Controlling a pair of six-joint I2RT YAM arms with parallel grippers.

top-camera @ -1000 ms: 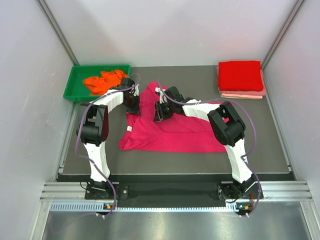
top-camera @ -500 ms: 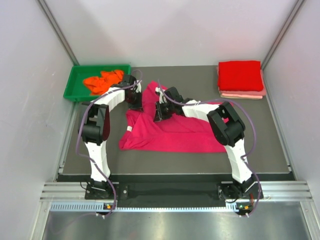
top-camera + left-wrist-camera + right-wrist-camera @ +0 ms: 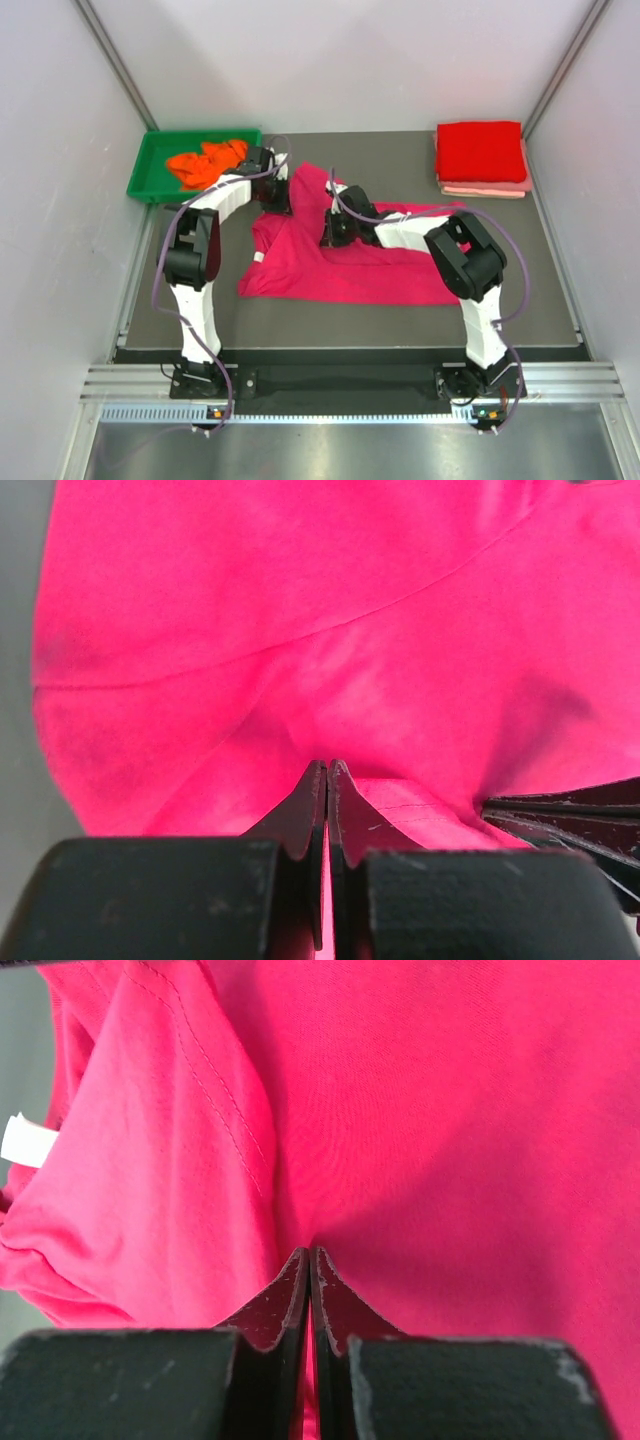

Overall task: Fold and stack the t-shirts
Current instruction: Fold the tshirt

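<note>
Your left claw (image 3: 327, 770) has its two fingers pressed flat together, with a fold of the magenta-pink t-shirt (image 3: 340, 270) nipped between the tips; the cloth puckers up to the pinch and spreads out ahead of it. Your right claw (image 3: 308, 1255) is closed the same way, its tips pinching a gather of the same shirt, which fills the view ahead of it and to both sides. A white label (image 3: 25, 1140) shows at the shirt's edge, off to the left of that claw. From above, the shirt lies spread on the dark table (image 3: 400, 150), most of it on the near side of both claws, with the left claw at its far left edge and the right claw near the upper middle. The orange t-shirt (image 3: 205, 162) sits crumpled in the green tray (image 3: 150, 165), just left of your left claw. Well to the right of your right claw, at the far corner, the bright red t-shirt (image 3: 480, 150) lies folded on top of the pale pink t-shirt (image 3: 485, 188).
</note>
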